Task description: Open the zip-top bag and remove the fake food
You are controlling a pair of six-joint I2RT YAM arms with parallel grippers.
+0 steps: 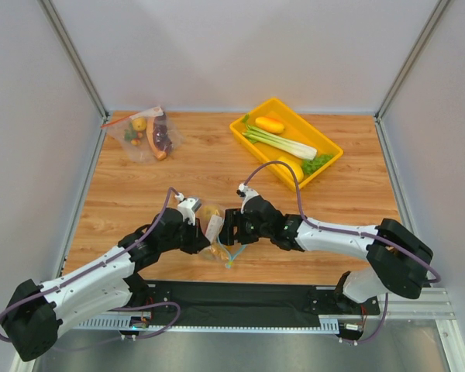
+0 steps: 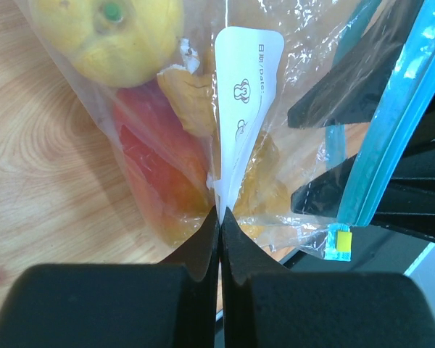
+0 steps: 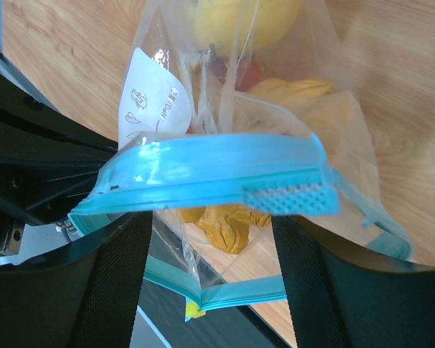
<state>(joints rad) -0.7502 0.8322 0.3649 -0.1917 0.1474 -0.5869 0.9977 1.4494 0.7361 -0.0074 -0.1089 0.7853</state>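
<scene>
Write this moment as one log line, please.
left gripper: shut on zip-top bag | right gripper: open at blue zip strip | strip: parted | fake food: inside bag

Overhead wide; wrists close, sharing bag (image 2: pixel 235 109).

Both arms reach inward. The left end effector (image 2: pixel 219 212) pinches the zip-top bag (image 2: pixel 248 109), jaws pressed together; opposite it, the right end effector (image 3: pixel 210 221) stands spread wide.
</scene>
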